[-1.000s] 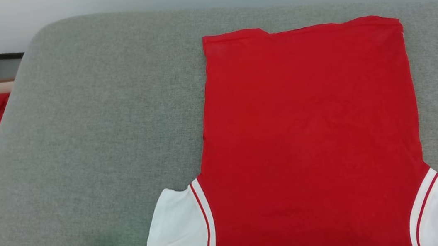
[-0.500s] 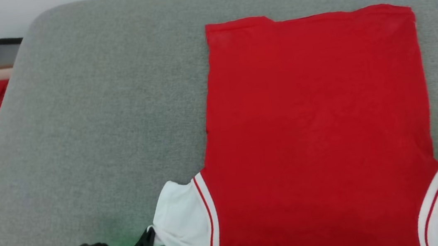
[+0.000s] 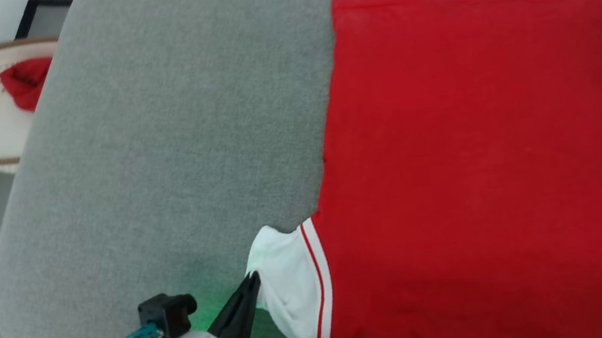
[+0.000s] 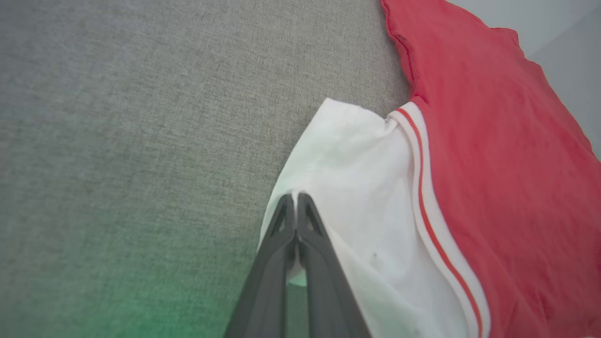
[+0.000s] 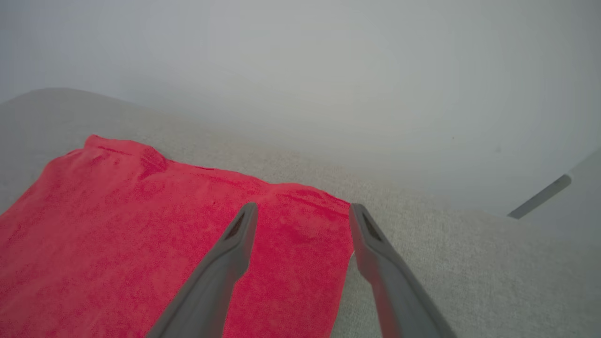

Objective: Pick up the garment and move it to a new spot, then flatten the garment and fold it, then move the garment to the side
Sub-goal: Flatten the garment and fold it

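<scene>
Head view: I see garment (image 3: 479,170) flat, plain red up; left gripper (image 3: 253,281) pinching 7 o'clock sleeve (image 3: 287,291), right gripper (image 5: 303,211) apart.

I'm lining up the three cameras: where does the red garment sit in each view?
Head view: garment fills the right half.
Left wrist view: right side, its white sleeve pinched in the shut left tool.
Right wrist view: lower left, beyond the open right tool.
Shared landmark: the grey cushion.
</scene>
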You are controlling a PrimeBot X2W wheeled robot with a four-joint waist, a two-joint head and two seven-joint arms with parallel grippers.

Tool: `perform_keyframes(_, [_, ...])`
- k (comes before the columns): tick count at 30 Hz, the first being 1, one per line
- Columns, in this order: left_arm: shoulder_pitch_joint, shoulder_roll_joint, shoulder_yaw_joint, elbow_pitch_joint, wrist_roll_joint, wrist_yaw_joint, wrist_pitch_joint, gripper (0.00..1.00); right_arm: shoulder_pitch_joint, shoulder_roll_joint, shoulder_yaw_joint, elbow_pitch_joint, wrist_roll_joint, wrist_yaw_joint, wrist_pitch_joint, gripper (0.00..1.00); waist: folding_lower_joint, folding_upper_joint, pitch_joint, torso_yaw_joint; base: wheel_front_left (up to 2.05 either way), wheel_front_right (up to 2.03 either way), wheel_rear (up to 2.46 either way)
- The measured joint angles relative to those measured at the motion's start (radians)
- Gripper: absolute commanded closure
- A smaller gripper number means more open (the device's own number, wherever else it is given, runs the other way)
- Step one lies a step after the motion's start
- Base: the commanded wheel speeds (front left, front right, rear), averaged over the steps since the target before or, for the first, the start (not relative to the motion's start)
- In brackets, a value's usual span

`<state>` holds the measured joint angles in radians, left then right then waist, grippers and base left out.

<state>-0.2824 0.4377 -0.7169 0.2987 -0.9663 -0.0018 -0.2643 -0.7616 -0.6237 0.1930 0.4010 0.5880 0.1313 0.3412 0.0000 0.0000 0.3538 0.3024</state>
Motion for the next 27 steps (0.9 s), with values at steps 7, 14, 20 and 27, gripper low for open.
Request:
perform_keyframes(7, [-0.040, -0.046, -0.002, 0.039, 0.013, -0.040, -0.002, 1.00, -0.170, -0.011, 0.013, 0.209, -0.010, 0.000, 0.185, 0.00, 0.0000, 0.0000, 0.051, 0.045, 0.00, 0.00, 0.00])
perform_keyframes(14, [-0.072, -0.094, 0.006, 0.067, 0.035, -0.080, -0.010, 1.00, -0.310, 0.014, -0.056, 0.432, -0.077, 0.000, 0.323, 0.00, 0.0000, 0.0000, 0.111, 0.090, 0.00, 0.00, 0.00])
perform_keyframes(20, [-0.089, -0.127, 0.015, 0.089, 0.048, -0.106, -0.012, 1.00, -0.432, 0.044, -0.156, 0.596, -0.200, 0.000, 0.408, 0.58, 0.0000, 0.0000, 0.146, 0.124, 0.00, 0.00, 0.00])
perform_keyframes(27, [-0.095, -0.147, 0.031, 0.113, 0.054, -0.125, -0.012, 1.00, -0.502, 0.079, -0.230, 0.688, -0.316, -0.001, 0.424, 1.00, 0.0000, 0.0000, 0.156, 0.133, 0.00, 0.00, 0.00])
